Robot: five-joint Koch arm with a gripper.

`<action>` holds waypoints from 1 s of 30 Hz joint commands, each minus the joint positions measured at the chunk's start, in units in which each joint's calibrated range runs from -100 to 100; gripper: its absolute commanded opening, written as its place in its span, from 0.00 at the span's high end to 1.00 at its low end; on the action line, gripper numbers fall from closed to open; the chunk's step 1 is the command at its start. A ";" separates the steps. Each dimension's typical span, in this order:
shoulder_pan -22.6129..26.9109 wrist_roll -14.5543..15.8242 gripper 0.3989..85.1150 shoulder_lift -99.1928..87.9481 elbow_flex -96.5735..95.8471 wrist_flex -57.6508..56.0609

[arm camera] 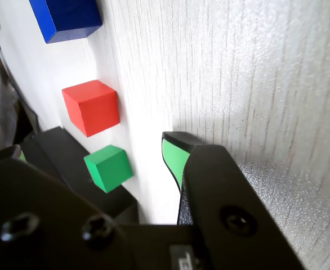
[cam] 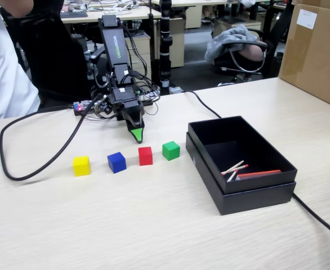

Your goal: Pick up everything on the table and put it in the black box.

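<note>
On the arm's upper link, white lettering read "WOWROBO". Tool (cam: 137,136) hovered just behind the red cube (cam: 145,156), state untellable. Yellow cube (cam: 81,165), blue cube (cam: 116,162) and green cube (cam: 171,150) flanked red; black box (cam: 266,154) beyond green, black cable (cam: 35,169) beyond yellow.

The black arm (cam: 117,67) stood folded at the back of the table, its wrist bent forward and down — the gripper (cam: 137,135) pointed at the tabletop, tip just above it. Only one green-padded jaw tip showed clearly in either view, so the jaws' spacing could not be judged.
</note>
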 commanded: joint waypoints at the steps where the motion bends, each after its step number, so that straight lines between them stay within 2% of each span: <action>1: 0.05 -0.05 0.43 0.00 -0.30 -0.41; 30: 0.93 -0.24 0.44 -0.57 -0.21 -0.41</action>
